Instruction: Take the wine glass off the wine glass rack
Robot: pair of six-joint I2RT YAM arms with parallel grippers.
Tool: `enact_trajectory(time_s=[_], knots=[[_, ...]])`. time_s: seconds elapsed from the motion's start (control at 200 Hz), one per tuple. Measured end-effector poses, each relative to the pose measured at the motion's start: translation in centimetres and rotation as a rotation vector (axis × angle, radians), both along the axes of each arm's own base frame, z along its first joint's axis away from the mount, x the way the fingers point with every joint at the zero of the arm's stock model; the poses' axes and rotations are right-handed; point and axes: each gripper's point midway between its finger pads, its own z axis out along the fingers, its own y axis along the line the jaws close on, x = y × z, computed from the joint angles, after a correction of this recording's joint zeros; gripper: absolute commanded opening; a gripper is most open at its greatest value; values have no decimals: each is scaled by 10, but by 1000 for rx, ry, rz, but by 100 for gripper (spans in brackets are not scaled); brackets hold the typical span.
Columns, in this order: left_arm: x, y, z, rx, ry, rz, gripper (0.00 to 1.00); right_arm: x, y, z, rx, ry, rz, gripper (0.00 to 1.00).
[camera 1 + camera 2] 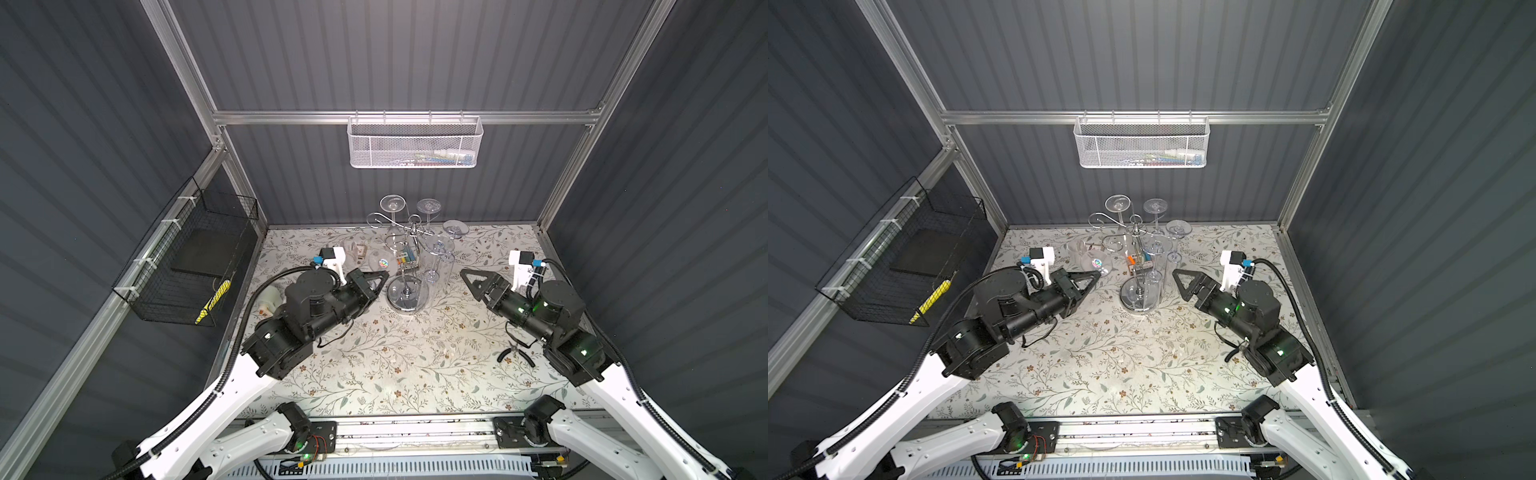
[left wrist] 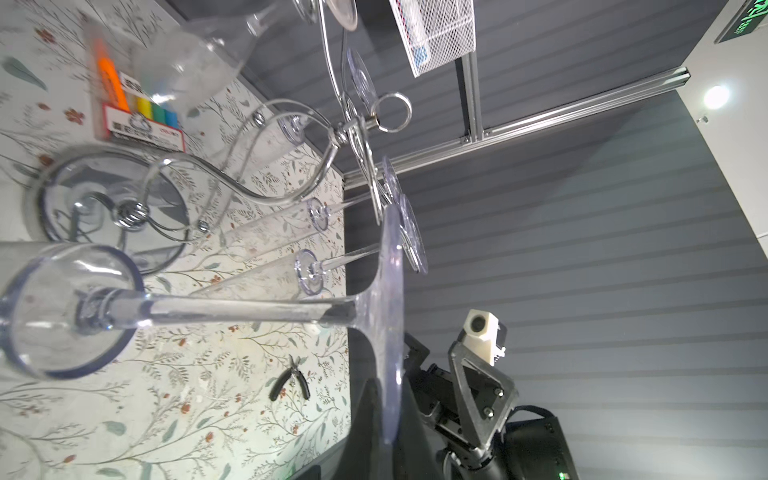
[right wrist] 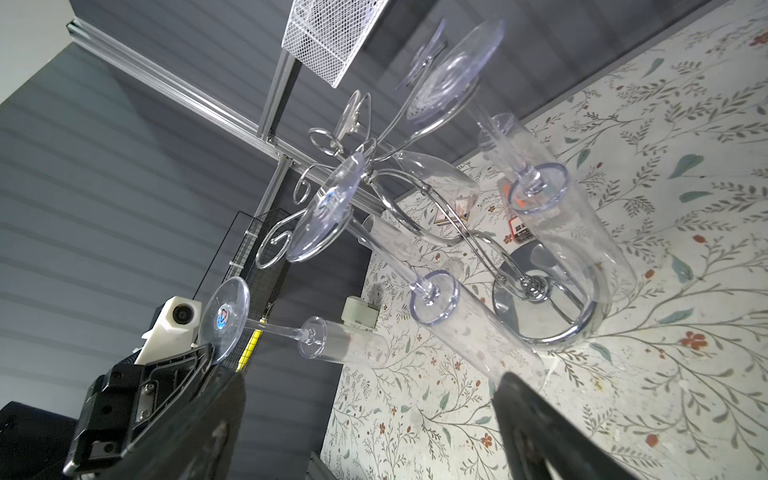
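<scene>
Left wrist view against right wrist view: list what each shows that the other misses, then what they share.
Only the left wrist view shows the pliers. Only the right wrist view shows the black wire basket. Both show the rack with glasses hanging on it, the white mesh basket, and the wine glass pinched by its foot in the left end effector.

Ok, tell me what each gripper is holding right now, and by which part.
The left gripper is shut on a wine glass, pinching the edge of its round foot. The right gripper is open, holding nothing.
</scene>
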Motion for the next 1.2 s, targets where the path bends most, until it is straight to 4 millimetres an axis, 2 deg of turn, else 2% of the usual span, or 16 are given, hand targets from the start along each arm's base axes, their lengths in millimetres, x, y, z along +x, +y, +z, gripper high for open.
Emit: enact_trajectory(time_s=[0.09,0.16,0.225,0.365,0.47,0.58,0.675,0.785,0.87,1.041,1.201], knots=[[-7,20,3,81,-43,37,0,-1,2,6,-28,-3,20,93],[-9,32,13,165,-88,55,0,-1,5,17,-57,-7,48,93],[-9,38,32,242,-154,55,0,-2,11,36,-90,-26,96,93],[-8,39,83,409,-337,16,0,-12,24,94,-162,-128,211,93],[-3,33,100,559,-450,-36,0,-22,28,128,-205,-213,279,93],[4,17,97,717,-549,-136,0,-28,33,145,-235,-258,335,92],[14,-2,80,837,-612,-239,0,-25,39,154,-246,-270,374,92],[22,-20,59,937,-686,-342,0,-14,43,151,-258,-250,392,90],[21,-29,52,972,-770,-398,0,-3,40,148,-265,-219,384,89],[11,-47,65,981,-986,-482,0,14,28,156,-241,-202,364,86],[-6,-65,81,953,-1194,-554,0,12,36,166,-197,-209,438,80]])
